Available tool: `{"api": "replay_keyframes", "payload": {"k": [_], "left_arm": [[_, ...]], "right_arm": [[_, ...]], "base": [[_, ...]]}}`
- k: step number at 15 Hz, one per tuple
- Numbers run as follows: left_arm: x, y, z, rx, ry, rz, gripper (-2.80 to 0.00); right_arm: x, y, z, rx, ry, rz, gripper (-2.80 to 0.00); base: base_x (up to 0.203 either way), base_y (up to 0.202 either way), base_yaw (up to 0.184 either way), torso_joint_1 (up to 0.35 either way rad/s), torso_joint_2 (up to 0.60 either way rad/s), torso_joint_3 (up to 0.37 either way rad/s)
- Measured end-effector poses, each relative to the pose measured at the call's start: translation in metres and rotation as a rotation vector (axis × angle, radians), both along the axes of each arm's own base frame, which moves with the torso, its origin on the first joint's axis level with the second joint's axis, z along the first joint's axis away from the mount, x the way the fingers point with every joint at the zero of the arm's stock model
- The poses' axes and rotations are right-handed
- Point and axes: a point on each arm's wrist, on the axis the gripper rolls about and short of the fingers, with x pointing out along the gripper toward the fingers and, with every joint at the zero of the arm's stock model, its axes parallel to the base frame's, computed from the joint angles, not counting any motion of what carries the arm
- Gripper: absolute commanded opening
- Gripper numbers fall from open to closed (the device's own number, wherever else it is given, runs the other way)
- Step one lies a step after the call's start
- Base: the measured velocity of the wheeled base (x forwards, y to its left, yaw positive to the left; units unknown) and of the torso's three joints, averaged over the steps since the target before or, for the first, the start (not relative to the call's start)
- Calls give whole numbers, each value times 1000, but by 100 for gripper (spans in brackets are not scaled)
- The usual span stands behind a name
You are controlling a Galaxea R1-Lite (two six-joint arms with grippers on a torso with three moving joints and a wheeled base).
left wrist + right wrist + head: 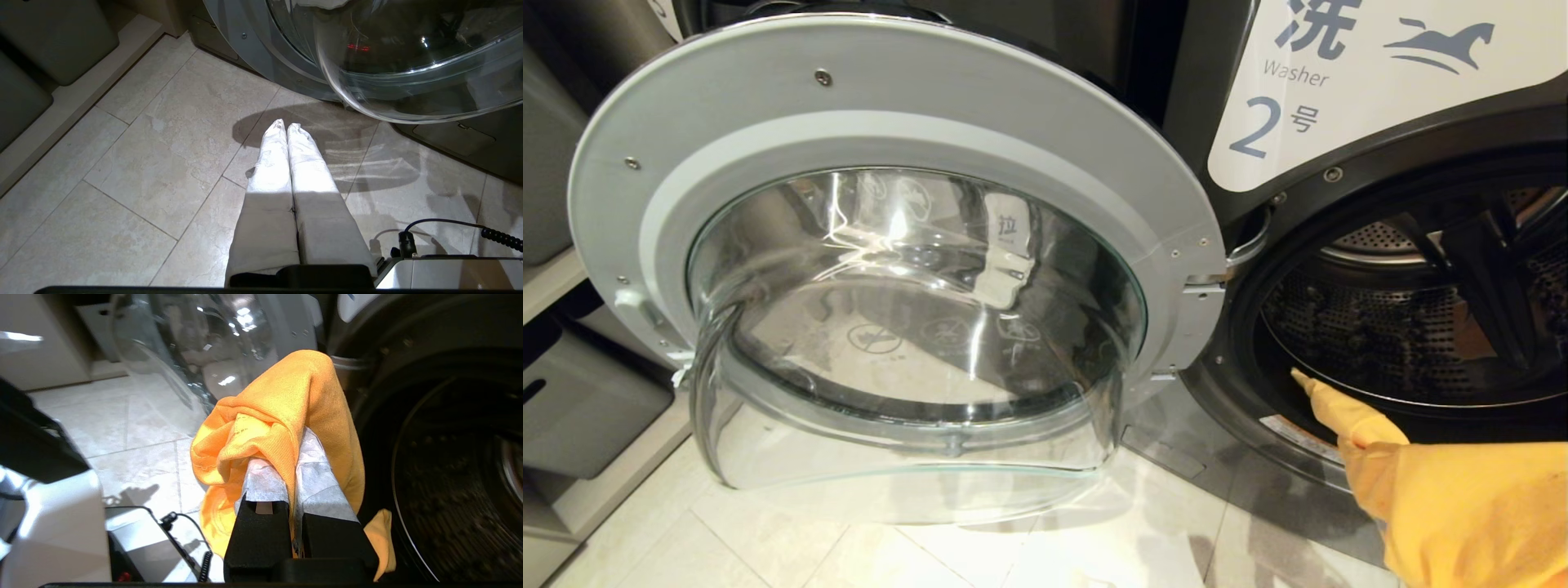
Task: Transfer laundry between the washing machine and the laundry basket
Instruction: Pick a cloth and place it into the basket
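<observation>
Risk of snagging: trailing folds of the orange-yellow garment point(282, 416), pinched between the closed fingers of the right gripper point(292, 465) just outside the washing machine point(1388, 327) drum opening, may catch on the door seal. Cloth appears soft, bunched, draped. Left gripper point(286, 130) hangs empty, fingers together, above the floor.

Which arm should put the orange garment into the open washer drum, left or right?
Right. The right claw is shut on the orange garment, at the mouth of the open drum. The left claw is shut and empty, over the floor below the door.
</observation>
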Motion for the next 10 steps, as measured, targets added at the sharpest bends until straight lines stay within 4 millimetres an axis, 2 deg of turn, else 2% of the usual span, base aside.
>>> {"api": "replay_keyframes", "payload": {"k": [3,7,10], "left_arm": [[0,0,0,0,0,0,-280],[0,0,0,0,0,0,-280],[0,0,0,0,0,0,-280]], "right_arm": [[-1,-5,7,19,-62,105,-280],[-1,-10,20,23,-229,206,-280],[3,-8,26,55,-303,244,-280]], "base": [[0,0,0,0,0,0],[0,0,0,0,0,0],[0,0,0,0,0,0]]}}
